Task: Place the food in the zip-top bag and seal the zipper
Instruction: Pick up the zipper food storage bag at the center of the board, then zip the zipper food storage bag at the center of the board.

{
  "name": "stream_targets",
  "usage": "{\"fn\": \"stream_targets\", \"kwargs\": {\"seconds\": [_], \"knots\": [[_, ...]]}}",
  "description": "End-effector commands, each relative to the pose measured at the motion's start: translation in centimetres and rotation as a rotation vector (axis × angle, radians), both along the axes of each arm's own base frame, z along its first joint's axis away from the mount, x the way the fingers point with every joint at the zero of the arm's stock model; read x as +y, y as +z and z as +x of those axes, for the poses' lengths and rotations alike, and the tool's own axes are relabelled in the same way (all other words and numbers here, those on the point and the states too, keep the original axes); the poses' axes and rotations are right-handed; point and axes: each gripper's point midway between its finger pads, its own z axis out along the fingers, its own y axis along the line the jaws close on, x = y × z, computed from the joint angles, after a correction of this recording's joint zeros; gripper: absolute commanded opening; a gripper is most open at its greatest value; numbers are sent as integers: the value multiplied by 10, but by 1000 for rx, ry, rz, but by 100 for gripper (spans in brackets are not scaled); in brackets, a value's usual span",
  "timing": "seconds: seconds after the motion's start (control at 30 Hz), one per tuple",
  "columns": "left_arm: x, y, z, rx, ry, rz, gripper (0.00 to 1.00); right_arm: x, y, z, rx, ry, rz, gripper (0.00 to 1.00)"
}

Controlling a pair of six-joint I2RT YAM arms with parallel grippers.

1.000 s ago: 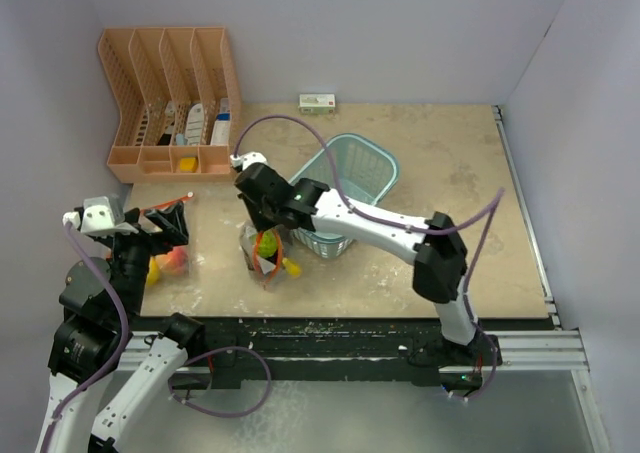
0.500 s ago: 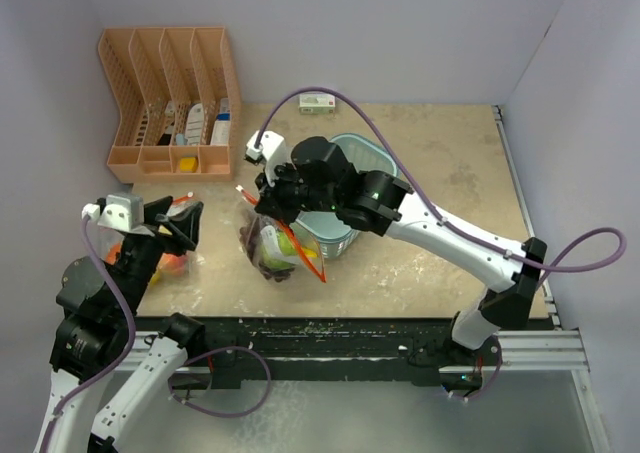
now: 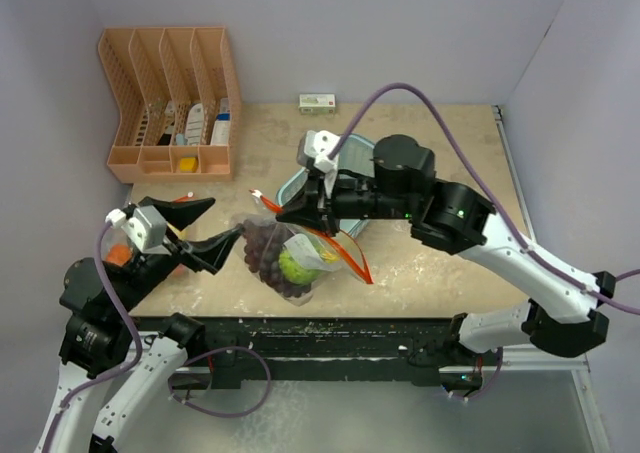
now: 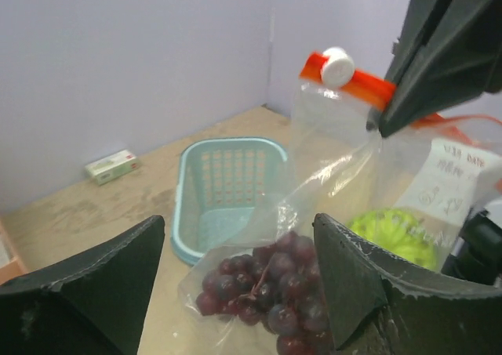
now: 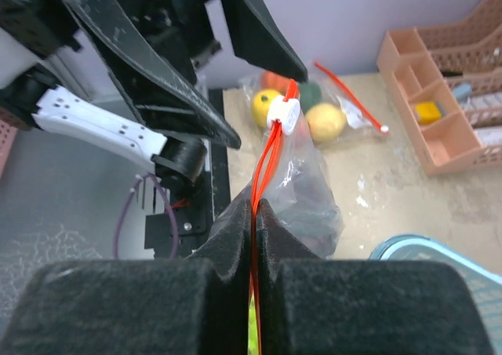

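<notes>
- Spreading the left gripper [image 3: 205,228] wide at near left, having swung up and to the right over the last second; aiming its fingers at the left corner of the zip-top bag [image 3: 290,265] without touching it.
- Hanging that bag by its mouth near the front edge, seemingly off the tabletop after sitting low on the surface a second ago; carrying a dark red grape bunch [image 3: 262,245] and a yellow-green round fruit [image 3: 298,266] in its bottom.
- Clamping the right gripper [image 5: 255,214] tight on the zipper [image 5: 271,163], pressing both orange-red lips together, with the white slider [image 5: 284,114] just beyond the fingertips on the left arm's side.
- Having pulled the right arm back to the right while lifting, and so presenting the bag's mouth to the left gripper; judging this as setting up a two-handed hold for running the slider, with sealing as the step in hand.
- Leaving other fruits [image 5: 325,122] farther left on the table, yellow and orange among more clear plastic with its own orange-red strip; doubting, therefore, whether the filling is complete.
- Passing over the light blue basket [image 4: 227,142] behind the bag, then the small white-green box [image 3: 317,102] and the peach desk organizer [image 3: 170,93] at the far side.
</notes>
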Motion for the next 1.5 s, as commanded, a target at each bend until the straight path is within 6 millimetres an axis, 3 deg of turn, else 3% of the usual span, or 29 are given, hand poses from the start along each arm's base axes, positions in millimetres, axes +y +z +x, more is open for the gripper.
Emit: {"fn": "stream_targets", "kwargs": {"seconds": [0.0,0.17,0.4,0.67,0.87,1.0,1.17,1.33,1.4,1.47], "knots": [[-27,25,-29,-145,-222,-24,83,-14,51,-20,-114,85,159,0],[-35,35,-32,-200,-280,-47,89,-16,55,-29,-124,129,158,0],[-52,58,-54,-265,-458,-72,89,-13,52,-32,-131,166,142,0],[-67,51,-58,-242,-588,-89,85,-12,47,-34,-126,181,129,0],[-72,48,-56,-232,-628,-85,77,-12,47,-37,-130,199,127,0],[-74,50,-56,-243,-646,-102,64,-12,43,-37,-130,204,114,0],[-78,46,-56,-228,-679,-89,21,-14,42,-39,-131,204,118,0],[-77,43,-52,-212,-661,-102,15,-17,42,-38,-137,192,121,0],[-78,40,-51,-201,-661,-103,1,-17,42,-37,-134,188,120,0],[-79,38,-49,-193,-663,-100,0,-17,43,-36,-132,180,121,0]]}}
